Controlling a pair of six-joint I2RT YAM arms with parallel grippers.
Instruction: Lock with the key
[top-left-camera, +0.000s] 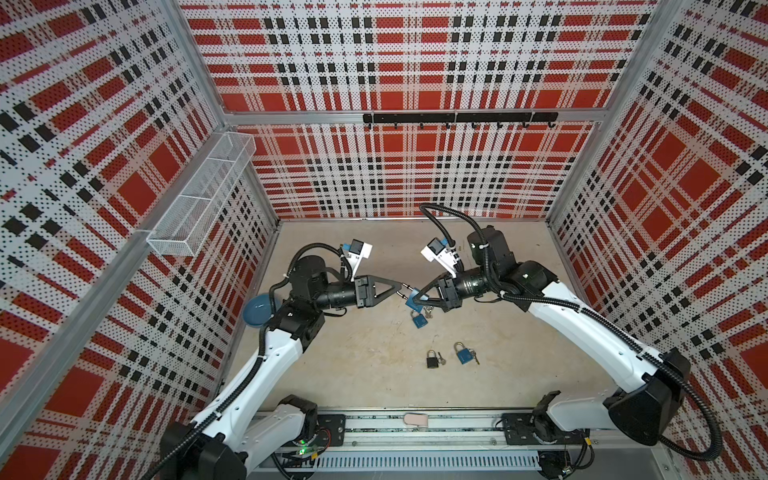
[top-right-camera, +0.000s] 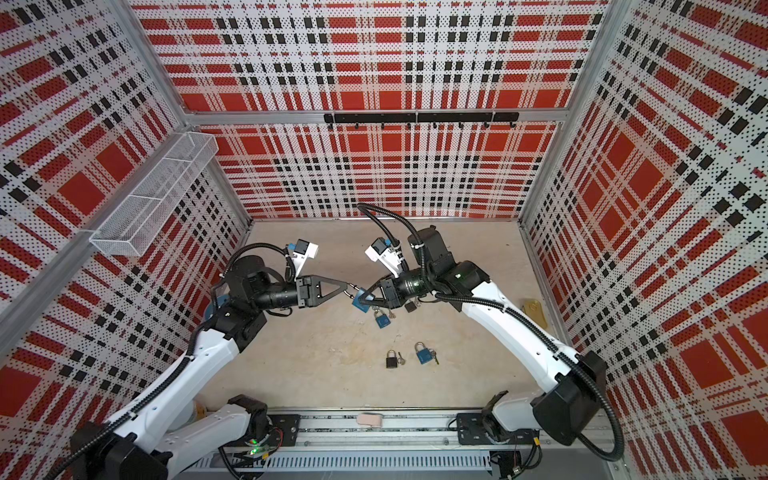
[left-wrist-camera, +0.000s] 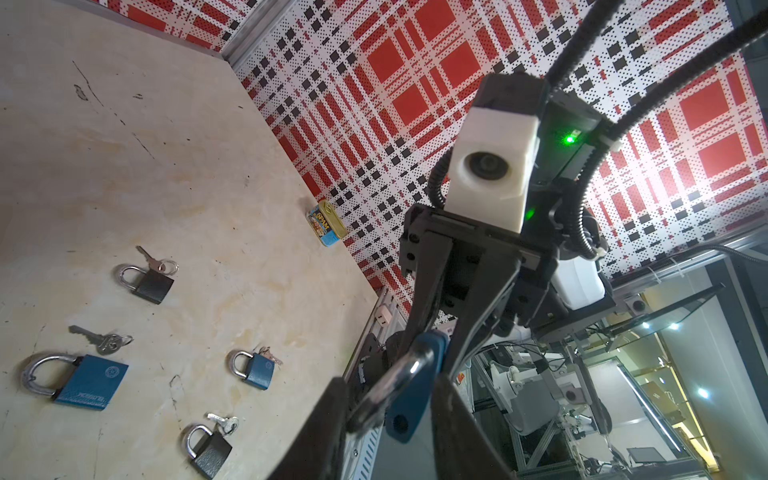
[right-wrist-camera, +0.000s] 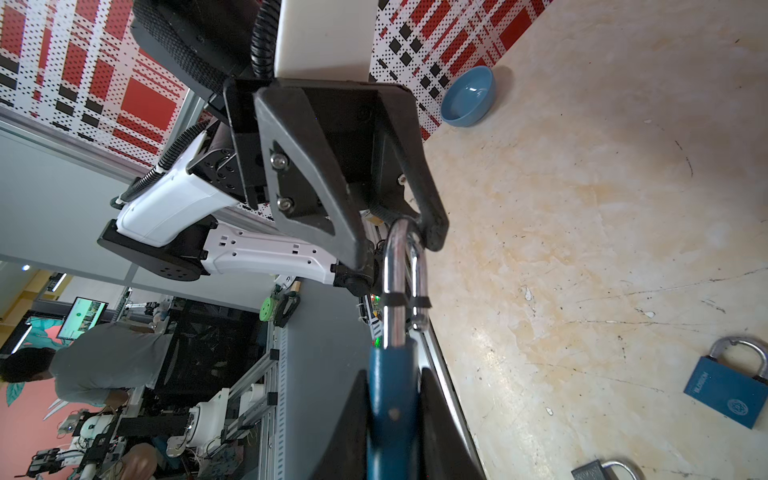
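A blue padlock (top-left-camera: 412, 300) (top-right-camera: 360, 301) hangs above the table between both arms. My right gripper (top-left-camera: 415, 297) (right-wrist-camera: 392, 374) is shut on its blue body (right-wrist-camera: 390, 399). Its silver shackle (right-wrist-camera: 392, 270) (left-wrist-camera: 395, 372) stands open, one leg free of the body. My left gripper (top-left-camera: 400, 290) (left-wrist-camera: 388, 390) is closing on the shackle's bow, a finger on each side. Several keys lie on the table beside other padlocks, one key (left-wrist-camera: 102, 341) next to a large blue padlock (left-wrist-camera: 89, 380). Neither gripper holds a key.
On the table lie a black padlock (top-left-camera: 432, 358) and a blue padlock (top-left-camera: 463, 353), each with a key beside it. A blue bowl (top-left-camera: 257, 309) sits by the left wall and a Spam tin (left-wrist-camera: 326, 222) by the right. A wire basket (top-left-camera: 199, 199) hangs up left.
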